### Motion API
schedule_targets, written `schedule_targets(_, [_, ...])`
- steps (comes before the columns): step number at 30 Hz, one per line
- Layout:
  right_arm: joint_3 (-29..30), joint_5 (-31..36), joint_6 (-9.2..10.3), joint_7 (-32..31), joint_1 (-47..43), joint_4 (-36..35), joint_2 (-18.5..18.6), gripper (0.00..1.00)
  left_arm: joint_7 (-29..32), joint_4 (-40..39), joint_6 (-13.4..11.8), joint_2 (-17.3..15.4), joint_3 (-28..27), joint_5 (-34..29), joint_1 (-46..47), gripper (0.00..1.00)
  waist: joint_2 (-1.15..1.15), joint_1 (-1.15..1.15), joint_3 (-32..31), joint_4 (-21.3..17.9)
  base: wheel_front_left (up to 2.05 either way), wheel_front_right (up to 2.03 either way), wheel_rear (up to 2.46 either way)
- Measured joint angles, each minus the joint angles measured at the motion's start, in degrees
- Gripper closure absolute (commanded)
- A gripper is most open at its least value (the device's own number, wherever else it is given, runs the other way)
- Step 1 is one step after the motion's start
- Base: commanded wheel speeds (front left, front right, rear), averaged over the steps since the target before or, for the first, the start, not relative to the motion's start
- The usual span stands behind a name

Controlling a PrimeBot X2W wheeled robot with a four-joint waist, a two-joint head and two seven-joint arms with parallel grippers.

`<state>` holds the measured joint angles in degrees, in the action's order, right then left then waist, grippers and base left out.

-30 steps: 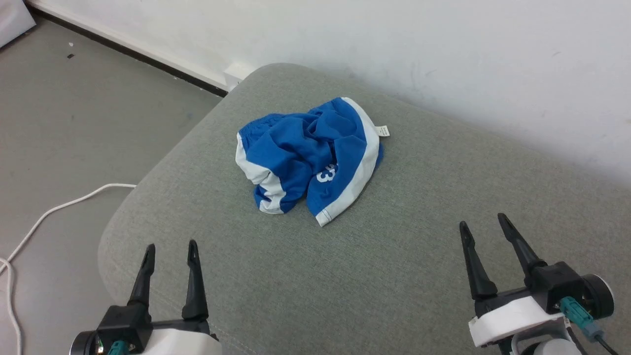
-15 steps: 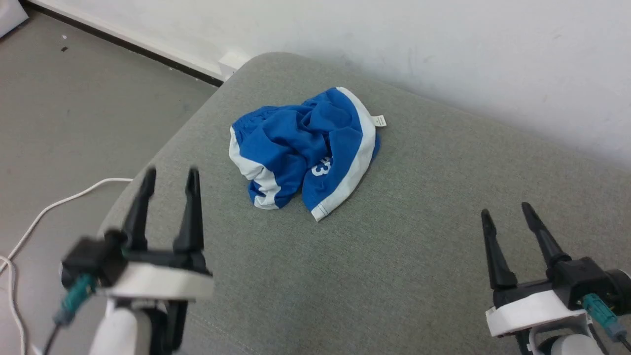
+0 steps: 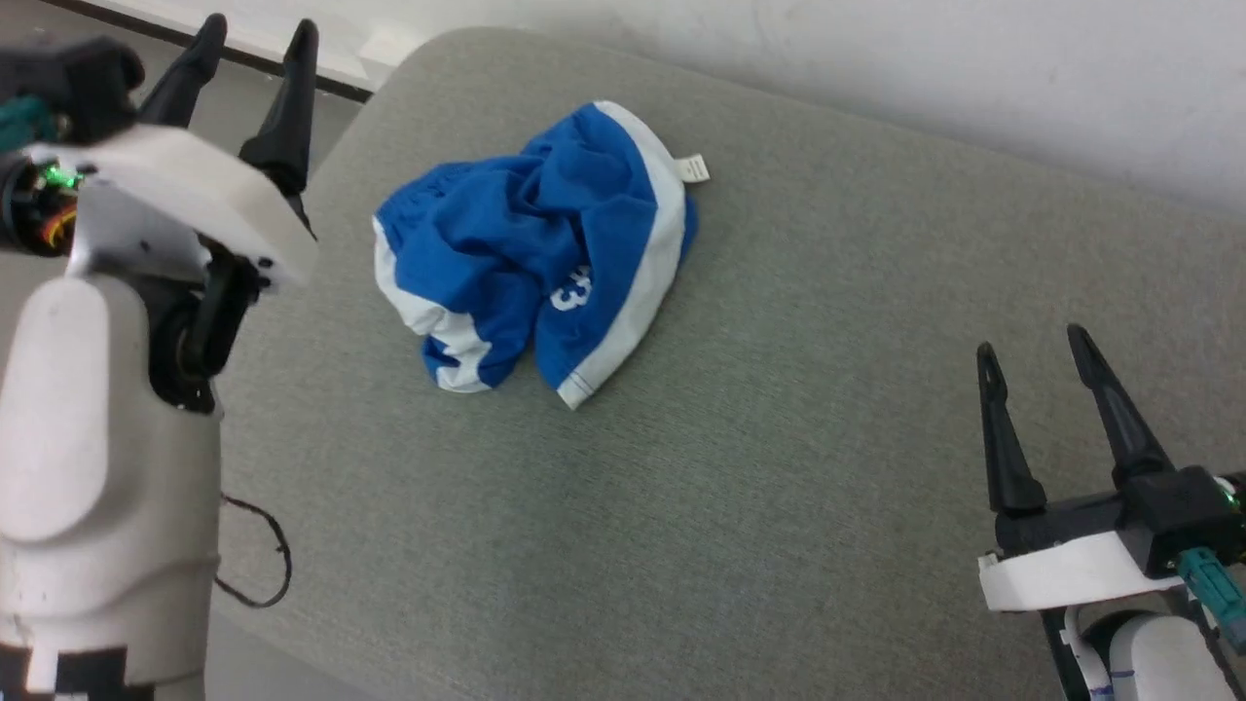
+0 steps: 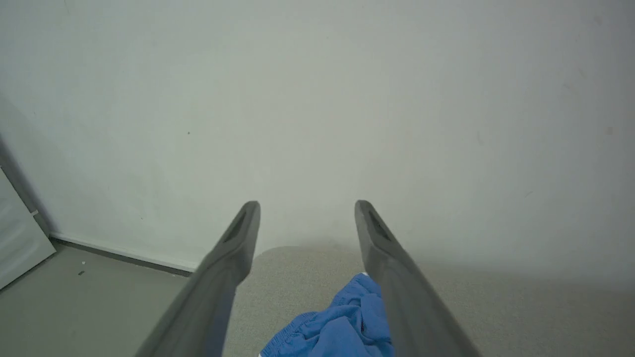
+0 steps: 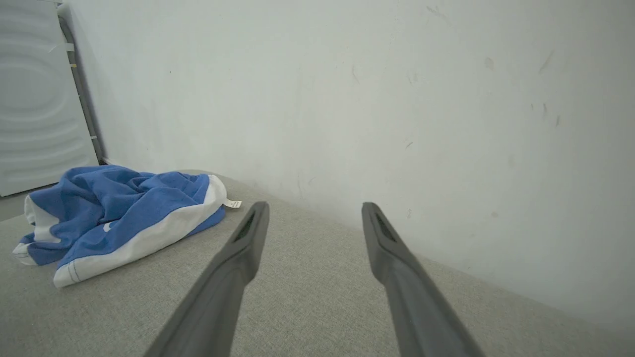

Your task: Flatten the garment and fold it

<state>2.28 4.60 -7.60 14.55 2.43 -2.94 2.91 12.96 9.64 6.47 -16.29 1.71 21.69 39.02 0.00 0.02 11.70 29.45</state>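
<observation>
Two claws are standing wide apart, and I am holding nothing in either. Nearest me, the right claw [image 3: 1030, 341] is hovering low over the bare grey cushion [image 3: 779, 467], well apart from the shorts. I judge I am parking it there so the cloth is lying clear until a second corner needs pinching. The left claw [image 3: 260, 24] is riding high at the cushion's left edge, pointing toward the wall. Through its wrist camera the blue heap is showing low in front of it, so I am reading this as lining up a reach from above.

Further out, the shorts [image 3: 526, 253] are lying in a crumpled lump on the cushion's far left part, with neither claw touching them. White stripes [image 3: 652, 243] are curling round the bunched blue, and a printed number [image 3: 569, 289] is peeking from a fold. That bunching is hiding most of the edges, which is why flattening is coming first. Just beyond, the small tag [image 3: 693, 167] is sticking out toward the white wall [image 3: 973, 68].
</observation>
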Motion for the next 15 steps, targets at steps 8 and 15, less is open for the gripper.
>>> schedule_targets(8, [-2.07,2.81,0.01,-3.04,3.06,-6.11,-0.04,0.0,11.69,14.56,0.56,-3.65,3.26,5.33,5.74,0.0,0.0,-0.01,5.35,-3.64,0.0,0.0,0.0])
schedule_targets(15, [-2.49,4.04,0.0,-5.46,4.46,-10.83,-0.08,0.0,21.14,20.72,0.58,-4.85,3.08,11.56,9.28,0.0,0.0,0.0,10.17,-6.83,0.0,0.0,0.0])
